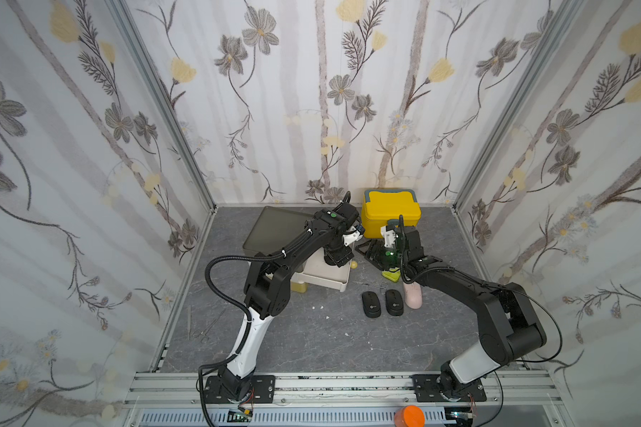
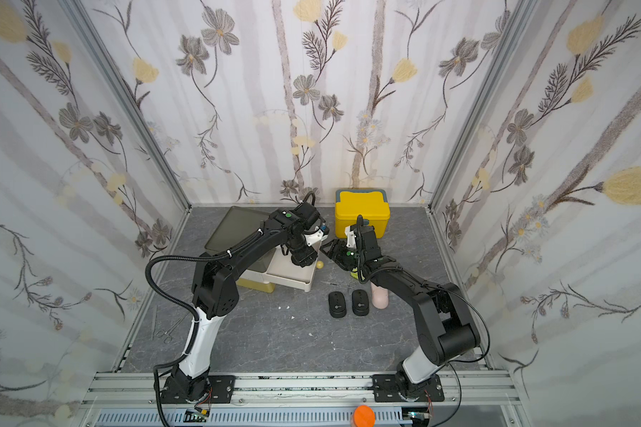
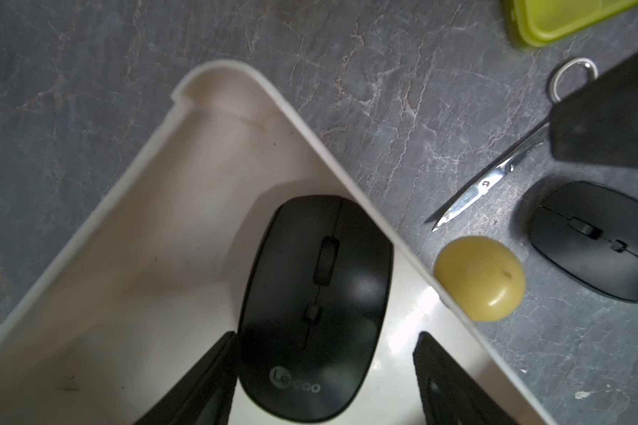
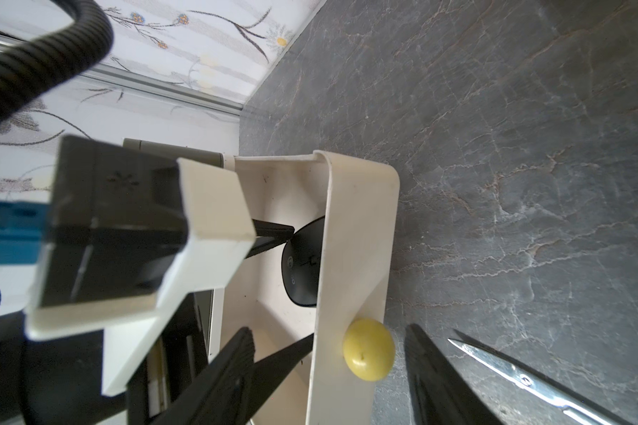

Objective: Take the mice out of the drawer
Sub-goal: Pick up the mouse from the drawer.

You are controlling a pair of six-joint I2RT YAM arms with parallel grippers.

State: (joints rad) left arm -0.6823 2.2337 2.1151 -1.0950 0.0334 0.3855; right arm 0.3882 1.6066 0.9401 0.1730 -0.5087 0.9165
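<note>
Down in the drawer (image 3: 126,239) with the left gripper (image 3: 326,333), jaws spread about a black mouse (image 3: 314,276) — one finger (image 3: 214,368) against its flank, the other apart, no grip. Astride the drawer front with the right gripper (image 4: 328,327), likewise unclosed, knob (image 4: 369,349) between the fingers, nothing held. Out on the table (image 1: 311,332) already: two black mice (image 1: 371,304) and a pink mouse (image 1: 412,295), side by side. Could close lopsided and squirt the smooth shell out sideways, or shove it hard against the front wall. Could snag the rim on lifting, given mouse and wall so close. Could tug the drawer with the right, the left inside, and jam a finger. Could also clash wrists — so near each other over that corner — or nudge the scissors (image 3: 476,191).
</note>
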